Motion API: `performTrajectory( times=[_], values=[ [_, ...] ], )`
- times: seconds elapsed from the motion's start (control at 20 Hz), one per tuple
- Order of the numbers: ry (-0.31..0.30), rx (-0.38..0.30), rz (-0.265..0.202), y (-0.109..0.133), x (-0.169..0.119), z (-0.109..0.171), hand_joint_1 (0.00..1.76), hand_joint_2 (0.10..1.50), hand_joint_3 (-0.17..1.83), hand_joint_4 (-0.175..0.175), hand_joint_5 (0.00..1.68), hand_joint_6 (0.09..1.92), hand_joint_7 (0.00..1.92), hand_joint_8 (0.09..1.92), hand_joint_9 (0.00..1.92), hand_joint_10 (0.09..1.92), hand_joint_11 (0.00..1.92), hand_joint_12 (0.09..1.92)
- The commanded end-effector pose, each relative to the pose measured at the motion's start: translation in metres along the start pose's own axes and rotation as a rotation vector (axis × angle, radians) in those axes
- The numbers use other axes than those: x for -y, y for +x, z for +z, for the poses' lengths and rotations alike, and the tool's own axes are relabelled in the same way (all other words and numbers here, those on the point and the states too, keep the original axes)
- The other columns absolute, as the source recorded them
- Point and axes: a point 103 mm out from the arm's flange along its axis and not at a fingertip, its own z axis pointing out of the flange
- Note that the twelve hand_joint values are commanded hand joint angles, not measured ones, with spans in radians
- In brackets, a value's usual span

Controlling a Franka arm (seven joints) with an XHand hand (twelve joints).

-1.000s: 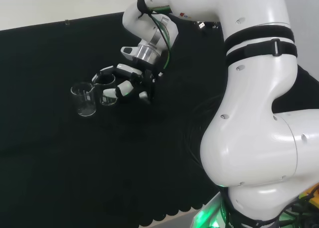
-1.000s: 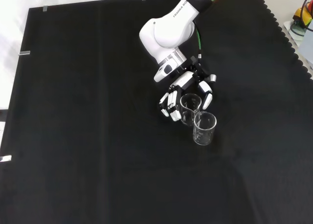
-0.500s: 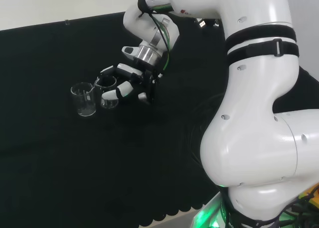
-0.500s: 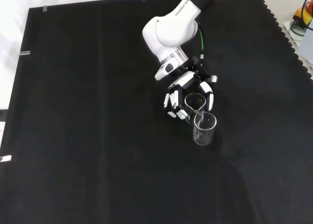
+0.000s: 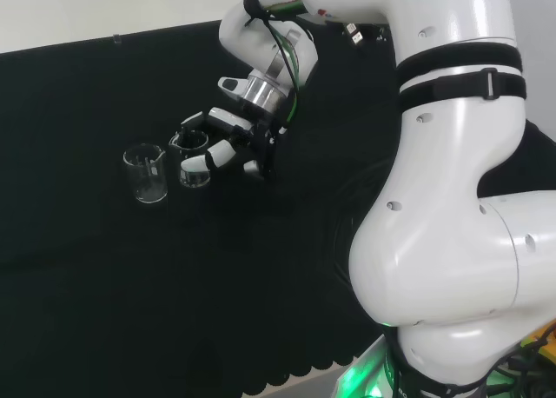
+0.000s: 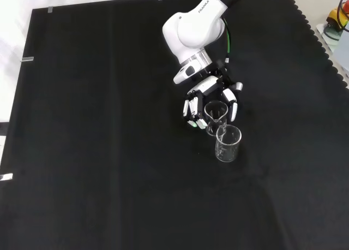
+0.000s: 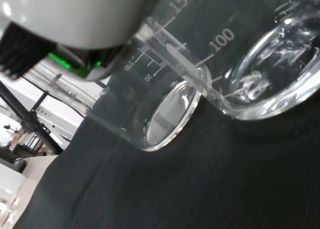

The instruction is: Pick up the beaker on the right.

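Beaker (image 5: 193, 159) in hand (image 5: 228, 148) now higher than half second ago, its base off cloth (image 5: 87, 268) in head view — lift has begun, grasp seems to hold. Fingers (image 6: 191, 112) curled round this beaker, thumb on opposite wall. Second beaker (image 5: 147, 174) stands on cloth just left of held one, head view — in wrist view walls seem to touch.

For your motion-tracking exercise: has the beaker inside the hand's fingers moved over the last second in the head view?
Yes. The held beaker has risen slightly with the hand, judged against the other beaker, which stands in its same spot on the black cloth.
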Motion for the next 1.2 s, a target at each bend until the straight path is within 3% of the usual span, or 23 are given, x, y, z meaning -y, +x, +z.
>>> performTrajectory(
  times=[0.05,0.1,0.15,0.2,0.3,0.45,0.85,1.2],
  values=[
    [-0.034,0.081,0.002,0.003,0.001,-0.006,1.29,0.60,0.75,-0.008,1.22,0.84,1.37,0.47,1.27,0.36,0.88,1.01],
    [-0.038,0.098,0.002,0.004,0.000,-0.007,1.34,0.58,0.76,-0.065,1.23,0.81,1.43,0.43,1.32,0.36,0.99,0.95],
    [-0.038,0.120,0.001,0.005,0.000,-0.007,1.38,0.63,0.64,-0.114,1.25,0.71,1.42,0.46,1.34,0.35,1.07,0.89],
    [-0.035,0.141,-0.005,0.007,-0.001,-0.006,1.40,0.69,0.52,-0.144,1.27,0.61,1.40,0.49,1.35,0.34,1.12,0.84],
    [-0.044,0.190,-0.015,0.010,0.000,-0.009,1.42,0.74,0.41,-0.169,1.31,0.49,1.38,0.49,1.39,0.29,1.19,0.77],
    [-0.044,0.243,-0.032,0.017,0.000,-0.019,1.43,0.72,0.43,-0.175,1.35,0.41,1.38,0.45,1.46,0.24,1.24,0.73],
    [-0.009,0.279,-0.048,0.027,0.001,-0.037,1.43,0.65,0.53,-0.175,1.40,0.33,1.42,0.35,1.55,0.13,1.31,0.69],
    [0.052,0.304,-0.019,0.029,0.005,-0.045,1.44,0.63,0.55,-0.175,1.43,0.30,1.46,0.27,1.57,0.11,1.32,0.68]
  ],
)
